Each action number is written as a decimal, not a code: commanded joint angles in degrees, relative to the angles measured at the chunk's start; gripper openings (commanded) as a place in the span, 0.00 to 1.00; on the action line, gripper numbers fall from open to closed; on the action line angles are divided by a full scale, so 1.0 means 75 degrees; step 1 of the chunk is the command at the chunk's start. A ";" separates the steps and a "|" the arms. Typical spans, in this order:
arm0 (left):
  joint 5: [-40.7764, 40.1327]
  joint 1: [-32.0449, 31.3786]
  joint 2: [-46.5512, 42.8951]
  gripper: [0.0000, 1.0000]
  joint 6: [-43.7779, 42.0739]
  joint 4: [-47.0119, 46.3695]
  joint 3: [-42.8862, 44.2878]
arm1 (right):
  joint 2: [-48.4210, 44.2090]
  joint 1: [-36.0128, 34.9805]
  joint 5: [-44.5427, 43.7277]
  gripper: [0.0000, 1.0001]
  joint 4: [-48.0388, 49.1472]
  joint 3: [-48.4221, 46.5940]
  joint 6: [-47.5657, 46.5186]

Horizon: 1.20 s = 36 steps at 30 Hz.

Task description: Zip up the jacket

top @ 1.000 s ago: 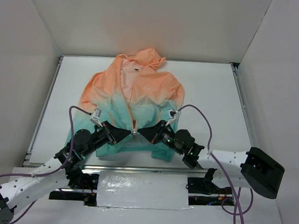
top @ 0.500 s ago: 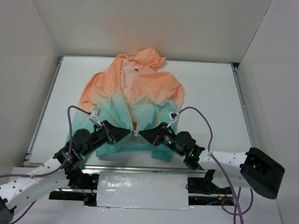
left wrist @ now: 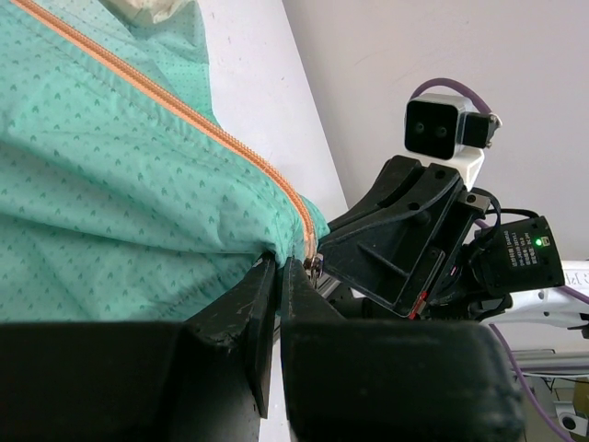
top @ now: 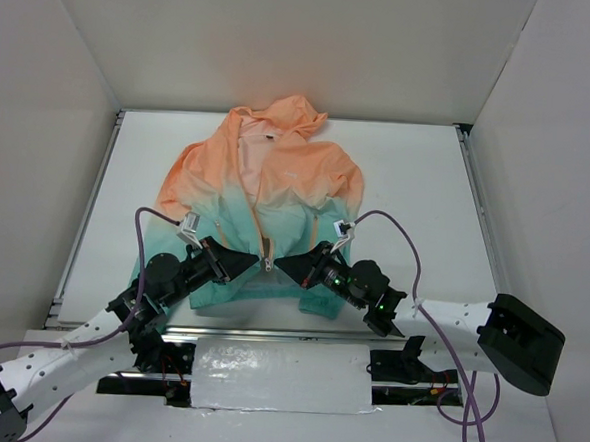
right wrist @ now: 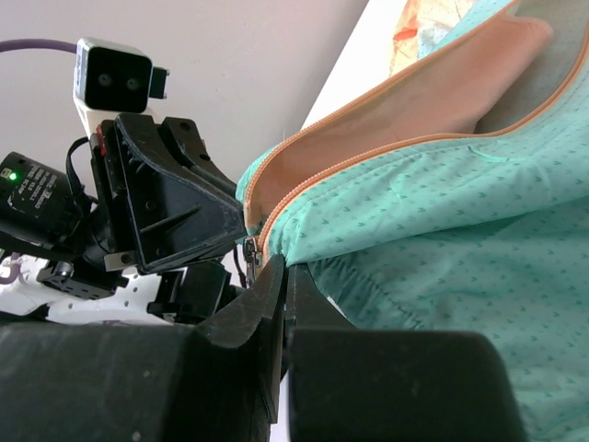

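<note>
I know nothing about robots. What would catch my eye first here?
A peach-to-teal jacket lies spread on the table, hood at the far end. At its near hem the left fingers and right fingers pinch shut on teal fabric, one each side of the bottom end of the orange zipper.

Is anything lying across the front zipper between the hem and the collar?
Nothing visible does. The left gripper and right gripper pinch the jacket at its lower edge; its orange zipper runs up to the collar with no object on it.
</note>
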State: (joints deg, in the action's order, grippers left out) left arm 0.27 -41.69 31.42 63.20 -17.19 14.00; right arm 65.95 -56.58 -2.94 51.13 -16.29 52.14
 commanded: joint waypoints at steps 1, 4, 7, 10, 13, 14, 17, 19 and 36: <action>-0.0001 0.0028 -0.0017 0.00 -0.0036 -0.0591 0.0231 | -0.0087 0.0044 0.0052 0.00 0.0483 -0.0218 -0.0144; -0.0001 0.0028 -0.0006 0.00 -0.0060 -0.0556 0.0220 | -0.0052 0.0044 0.0052 0.00 0.0506 -0.0230 -0.0132; -0.0001 0.0028 -0.0041 0.00 -0.0036 -0.0555 0.0149 | -0.0063 0.0044 0.0064 0.00 0.0459 -0.0265 -0.0120; -0.0001 0.0028 -0.0088 0.00 0.0011 -0.0614 0.0091 | -0.0075 0.0032 0.0041 0.00 0.0413 -0.0265 -0.0120; -0.0001 0.0028 -0.0029 0.00 -0.0001 -0.0614 0.0114 | -0.0087 0.0043 0.0029 0.00 0.0366 -0.0300 -0.0132; -0.0013 0.0039 -0.0017 0.00 -0.0012 -0.0637 0.0125 | -0.0098 0.0032 0.0029 0.00 0.0354 -0.0312 -0.0143; 0.0010 0.0028 0.0065 0.00 -0.0013 -0.0696 0.0126 | -0.0098 0.0032 0.0029 0.00 0.0284 -0.0382 -0.0167; 0.0022 0.0039 0.0100 0.00 0.0011 -0.0766 0.0114 | -0.0110 0.0044 0.0005 0.00 0.0272 -0.0394 -0.0190; 0.0104 0.0028 0.0088 0.00 0.0046 -0.0802 0.0102 | -0.0063 0.0044 -0.0112 0.00 0.0108 -0.0441 -0.0190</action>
State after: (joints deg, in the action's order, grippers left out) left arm 0.34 -41.69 32.53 63.33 -19.40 13.98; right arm 65.95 -56.58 -2.79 50.09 -17.69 51.51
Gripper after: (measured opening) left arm 0.160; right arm 0.017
